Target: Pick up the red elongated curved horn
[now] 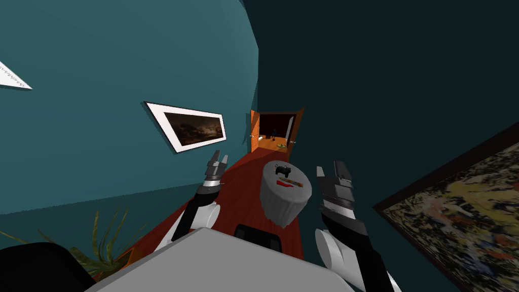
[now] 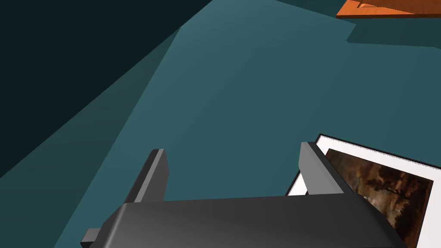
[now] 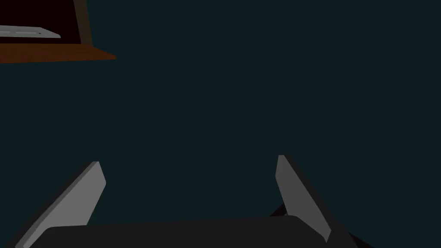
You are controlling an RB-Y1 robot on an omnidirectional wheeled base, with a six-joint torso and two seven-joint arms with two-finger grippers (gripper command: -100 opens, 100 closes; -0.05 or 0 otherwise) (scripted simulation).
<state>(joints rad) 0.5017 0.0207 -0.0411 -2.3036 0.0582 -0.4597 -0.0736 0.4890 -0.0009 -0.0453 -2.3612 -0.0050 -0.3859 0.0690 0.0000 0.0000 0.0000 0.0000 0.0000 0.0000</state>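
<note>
A leafy plant [image 1: 101,248] stood on the floor low at my left, against the teal wall. Both arms were raised in front of me, one on each side of a round grey worktop [image 1: 281,205]. The left hand [image 1: 220,158] hung to the left of the worktop and well apart from it; in the left wrist view the left hand [image 2: 234,165] had its fingers spread wide with nothing between them. The right hand [image 1: 329,170] stood just beside the worktop's right edge, and the right wrist view showed the right hand [image 3: 189,172] spread wide too, and empty.

The red horn [image 1: 285,186] lay flat on the top of the worktop, on the side nearest me and between the two hands. Just beyond it lay a slim orange object [image 1: 291,181], close alongside, and farther back sat a small black object [image 1: 282,171].

The red-brown floor [image 1: 243,192] ran on past the worktop to an open orange door [image 1: 254,131] at the far end.
</note>
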